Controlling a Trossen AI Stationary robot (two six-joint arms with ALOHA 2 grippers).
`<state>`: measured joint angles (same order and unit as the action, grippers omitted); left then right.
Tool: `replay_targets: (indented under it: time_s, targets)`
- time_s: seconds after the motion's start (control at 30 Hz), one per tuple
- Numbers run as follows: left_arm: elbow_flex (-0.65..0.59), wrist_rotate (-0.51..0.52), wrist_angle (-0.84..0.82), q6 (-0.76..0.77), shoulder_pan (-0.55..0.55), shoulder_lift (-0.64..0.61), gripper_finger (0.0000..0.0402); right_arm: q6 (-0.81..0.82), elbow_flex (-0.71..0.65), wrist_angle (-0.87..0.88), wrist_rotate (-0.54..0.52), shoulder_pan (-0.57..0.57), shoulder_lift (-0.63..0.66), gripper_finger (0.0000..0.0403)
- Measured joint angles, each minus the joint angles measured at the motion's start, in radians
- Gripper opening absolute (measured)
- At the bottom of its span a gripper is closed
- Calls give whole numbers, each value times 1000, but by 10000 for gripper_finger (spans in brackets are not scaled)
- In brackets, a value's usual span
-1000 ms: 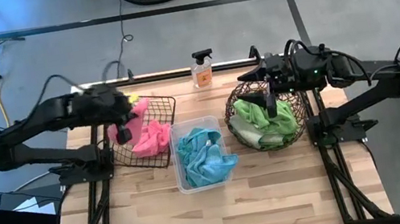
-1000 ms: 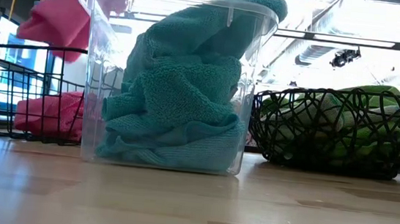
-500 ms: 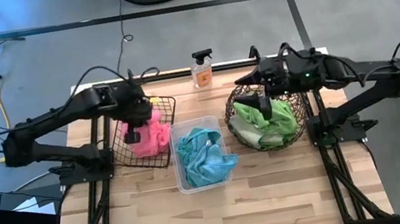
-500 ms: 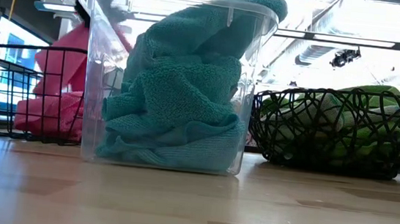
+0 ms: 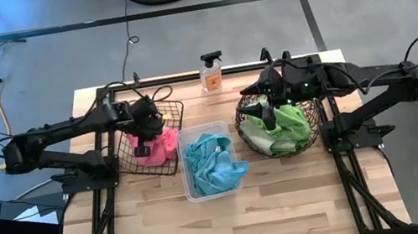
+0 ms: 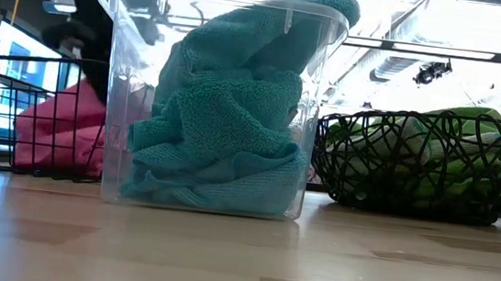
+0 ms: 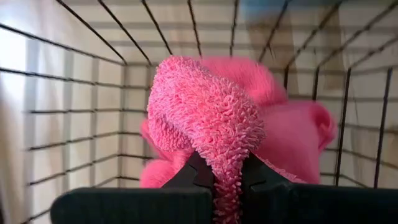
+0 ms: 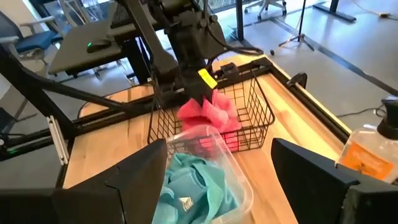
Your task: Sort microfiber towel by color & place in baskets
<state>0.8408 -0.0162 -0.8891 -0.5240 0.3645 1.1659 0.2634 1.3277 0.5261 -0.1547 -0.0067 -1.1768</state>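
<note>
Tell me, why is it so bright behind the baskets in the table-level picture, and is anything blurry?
Low view: the room behind is washed out, so the clear tub glares at its rim. Left wrist view: the wire basket looks bleached on one side, while the pink towel is sharp.

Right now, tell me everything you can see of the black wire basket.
The black wire basket is a square open grid of thin dark wire standing upright on the wooden table, beside the clear tub. Pink towels lie piled inside. The left gripper reaches down into it, shut on a pink towel just above the pile.
</note>
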Motion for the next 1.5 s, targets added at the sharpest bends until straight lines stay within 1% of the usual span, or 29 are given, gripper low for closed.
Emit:
replay_targets:
  time_s: [0.13, 0.27, 0.6, 0.73, 0.83, 0.97, 1.1, 1.5]
  targets:
    - [-49, -1, 37, 0, 3, 37, 0, 9, 0, 18, 0, 0, -7, 287]
    - [-80, -5, 54, 23, 3, 108, 0, 9, 0, 17, 0, 0, -11, 287]
    - [-81, -9, 101, 24, 3, 312, 0, 9, 0, 17, 0, 0, -15, 287]
    - [-77, -10, 105, 42, 2, 355, 2, 9, 0, 20, 0, 0, -15, 287]
    - [-78, -10, 105, 50, 2, 368, 13, 9, 0, 28, -1, 0, -15, 287]
    - [-79, -9, 109, 42, 1, 371, 34, 9, 0, 32, -14, 0, -15, 287]
    - [-80, -5, 112, 34, 1, 371, 67, 9, 0, 36, -27, 0, -15, 287]
    - [-81, -5, 100, 138, 1, 372, 214, 9, 0, 40, -27, 0, -15, 287]
